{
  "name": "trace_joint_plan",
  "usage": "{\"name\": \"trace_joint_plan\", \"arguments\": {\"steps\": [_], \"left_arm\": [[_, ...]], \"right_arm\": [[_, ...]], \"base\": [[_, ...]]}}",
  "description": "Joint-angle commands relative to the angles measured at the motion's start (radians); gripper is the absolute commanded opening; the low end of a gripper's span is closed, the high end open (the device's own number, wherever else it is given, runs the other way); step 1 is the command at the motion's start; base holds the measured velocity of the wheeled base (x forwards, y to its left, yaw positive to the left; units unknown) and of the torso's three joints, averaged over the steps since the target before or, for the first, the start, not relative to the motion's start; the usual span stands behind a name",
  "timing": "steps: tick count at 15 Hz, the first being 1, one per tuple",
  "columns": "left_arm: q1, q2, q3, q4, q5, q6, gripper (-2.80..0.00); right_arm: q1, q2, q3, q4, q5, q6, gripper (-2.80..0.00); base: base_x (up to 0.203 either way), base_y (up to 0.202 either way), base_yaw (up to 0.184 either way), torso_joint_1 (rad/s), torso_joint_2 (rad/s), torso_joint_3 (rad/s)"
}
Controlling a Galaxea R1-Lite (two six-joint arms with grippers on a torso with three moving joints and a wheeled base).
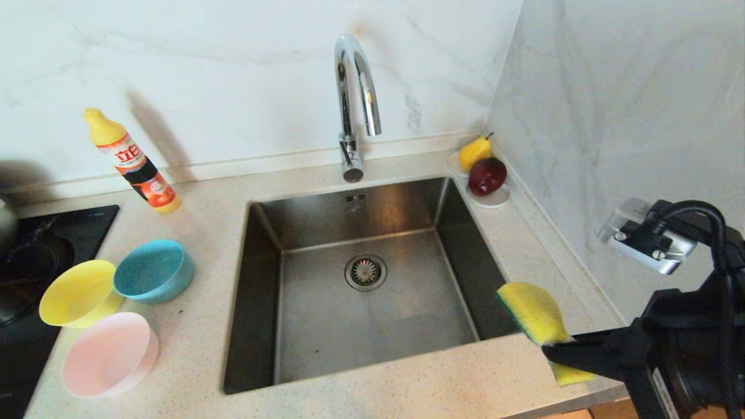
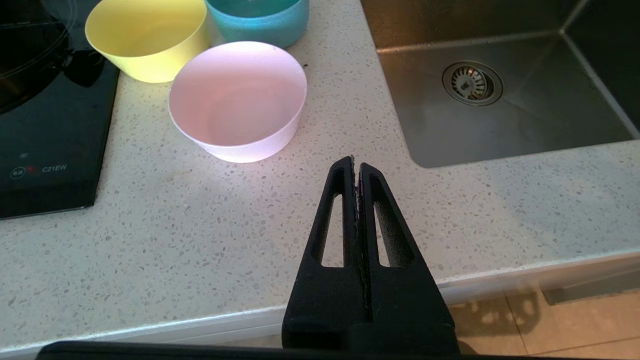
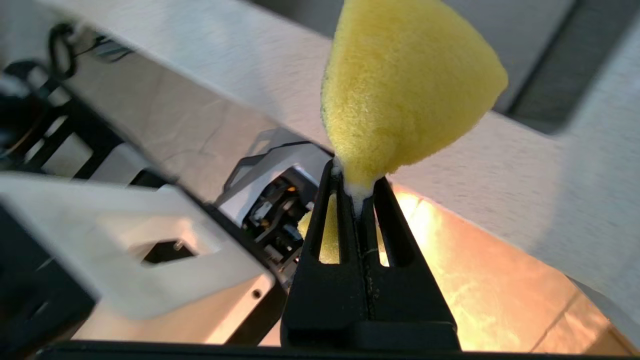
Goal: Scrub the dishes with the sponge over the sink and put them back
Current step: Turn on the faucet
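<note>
Yellow sponge (image 1: pixel 532 314) clamped in right end effector (image 1: pixel 547 348); left end effector (image 2: pixel 357 162) clenched, holding nothing

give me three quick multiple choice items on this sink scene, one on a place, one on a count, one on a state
1. Where do the bowls stand?
A. in the sink
B. on the counter left of the sink
C. beside the fruit saucer

2. How many bowls are there?
A. two
B. three
C. four

3. What is the right tool doing?
A. hanging open and empty
B. gripping a bowl
C. shut on the sponge

Key:
1 B, the yellow bowl, blue bowl and pink bowl sit on the counter left of the sink.
2 B, one of each colour.
3 C, the right tool pinches the sponge across its middle.
</note>
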Motion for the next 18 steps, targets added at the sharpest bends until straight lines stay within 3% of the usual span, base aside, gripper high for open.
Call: {"name": "trace_joint_plan", "arguments": {"steps": [1,6,18], "left_arm": [[0.0,0.002,0.0,0.0,0.0,0.0,-2.8],[0.0,0.002,0.0,0.0,0.0,0.0,-2.8],[0.0,0.002,-0.001,0.014,-0.004,0.066,-2.8]], "right_arm": [[0.056,-0.011,0.001,0.001,0.001,-0.002,-2.8],[0.113,0.008,-0.011,-0.001,0.01,-0.006,-2.8],[0.111,0.112,-0.083,0.003,0.016,0.014,-2.8]], "base": [[0.0,0.0,0.0,0.0,0.0,0.0],[0.0,0.0,0.0,0.0,0.0,0.0],[0.0,0.0,0.0,0.0,0.0,0.0]]}}
